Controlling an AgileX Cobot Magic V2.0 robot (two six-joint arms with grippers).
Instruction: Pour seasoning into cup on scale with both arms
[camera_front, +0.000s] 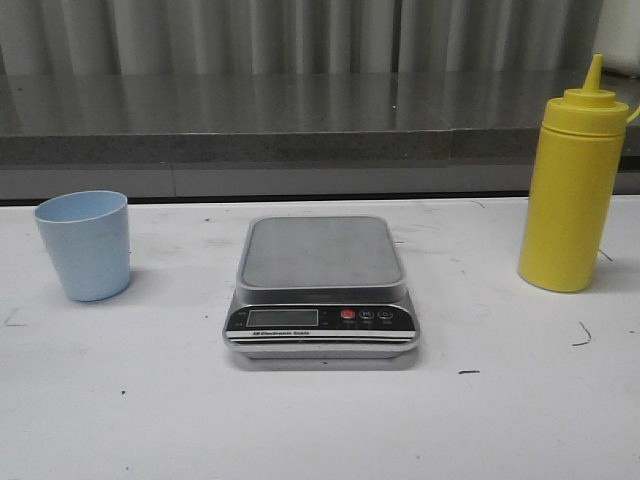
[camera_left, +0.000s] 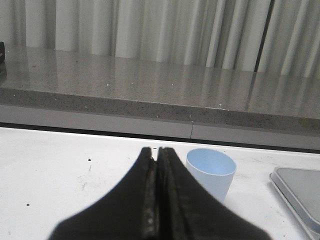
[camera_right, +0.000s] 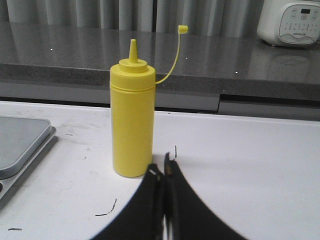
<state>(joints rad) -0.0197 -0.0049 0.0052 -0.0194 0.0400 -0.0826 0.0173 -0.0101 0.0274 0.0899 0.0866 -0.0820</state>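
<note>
The light blue cup (camera_front: 84, 244) stands upright and empty on the white table at the left. The silver-grey scale (camera_front: 320, 288) sits in the middle with nothing on its platform. The yellow seasoning bottle (camera_front: 572, 185) stands upright at the right, its nozzle uncapped and the small cap hanging on a tether. Neither gripper shows in the front view. My left gripper (camera_left: 157, 150) is shut and empty, short of the cup (camera_left: 210, 172). My right gripper (camera_right: 163, 165) is shut and empty, just short of the bottle (camera_right: 131, 117).
A grey stone ledge (camera_front: 300, 125) runs along the table's far edge, with curtains behind. A white appliance (camera_right: 291, 22) stands on the ledge at the far right. The scale's corner (camera_right: 20, 145) lies beside the bottle. The tabletop has small dark scuff marks.
</note>
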